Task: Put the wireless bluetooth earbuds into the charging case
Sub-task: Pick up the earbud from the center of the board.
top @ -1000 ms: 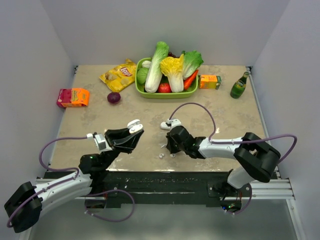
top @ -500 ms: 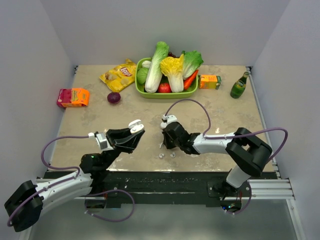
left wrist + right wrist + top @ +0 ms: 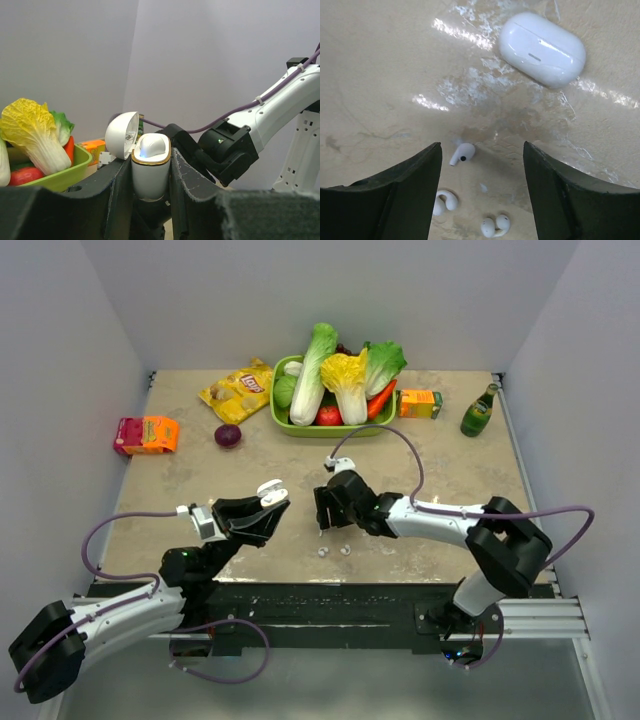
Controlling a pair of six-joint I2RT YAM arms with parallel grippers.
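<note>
White gloss item: the charging case point(image 3: 150, 170) is clenched in your left claw point(image 3: 265, 505), lid hinged back, mouth up, raised off the table point(image 3: 170, 480). I judge that it is held this way to take buds from above.
Case contents: a white rounded form sits in the mouth. You cannot tell whether it is a seated bud or the liner.
Other arm: your right claw point(image 3: 482, 146) is released, jaws wide, poised low over the table.
Loose stock: three earbuds point(image 3: 462, 152) lie on the table beneath it, none gripped.
Second case point(image 3: 542, 48): closed, lying beyond the buds, contents hidden.
Green basket point(image 3: 320, 431): far side, holding cabbages, a carrot and a tomato. No part in your task.
</note>
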